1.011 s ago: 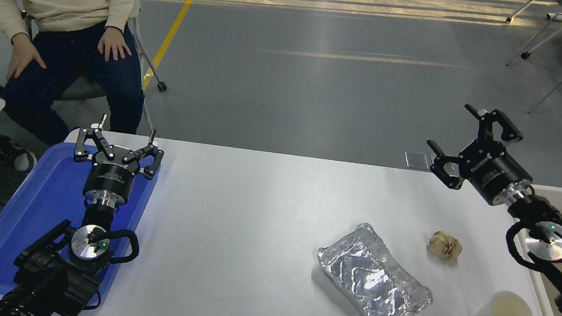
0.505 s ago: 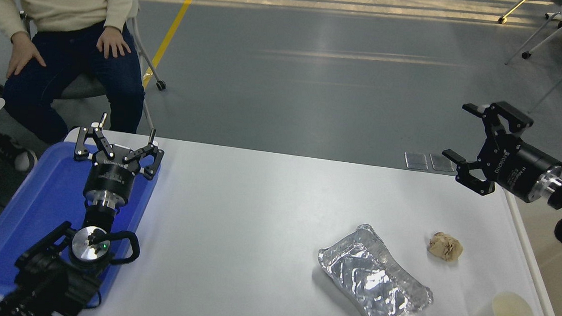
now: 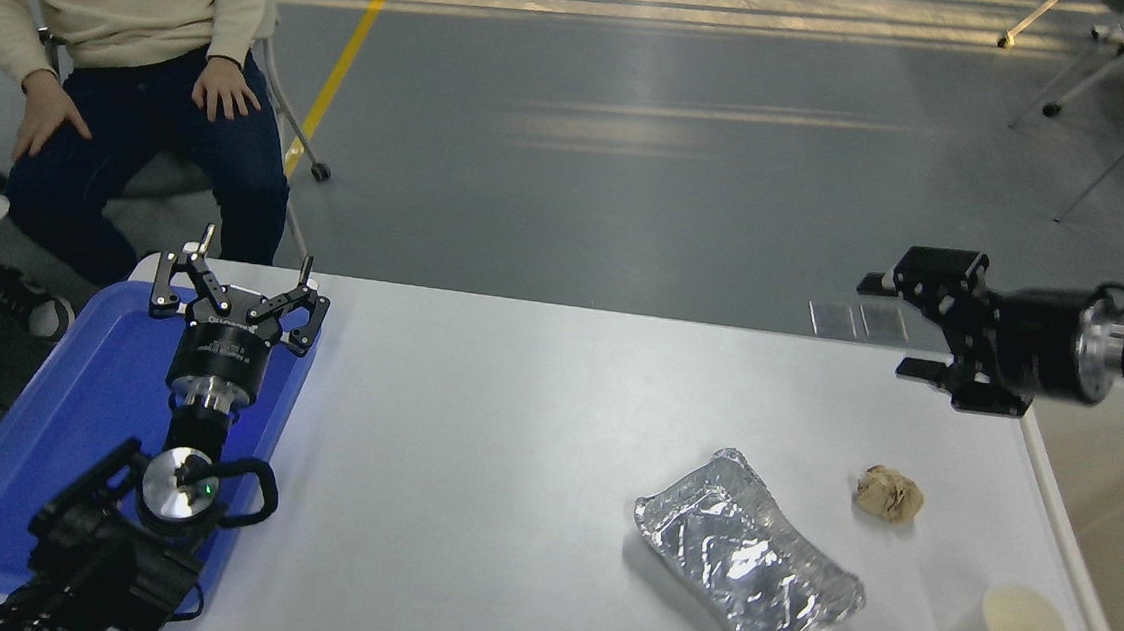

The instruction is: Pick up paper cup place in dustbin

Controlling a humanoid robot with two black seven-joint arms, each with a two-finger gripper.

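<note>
progress: none | paper cup [image 3: 1017, 628] sat on bench [image 3: 513, 432], ungrasped | right claw [image 3: 907, 325] wide, empty, well apart | dustbin [image 3: 1123, 520] awaited

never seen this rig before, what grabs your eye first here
The crinkled foil tray shines mid-table, right of centre, with a tan paper ball behind it and the paper cup at the near right corner. The right gripper hangs open, high over the far right edge. The left gripper sits open over a blue tray.
</note>
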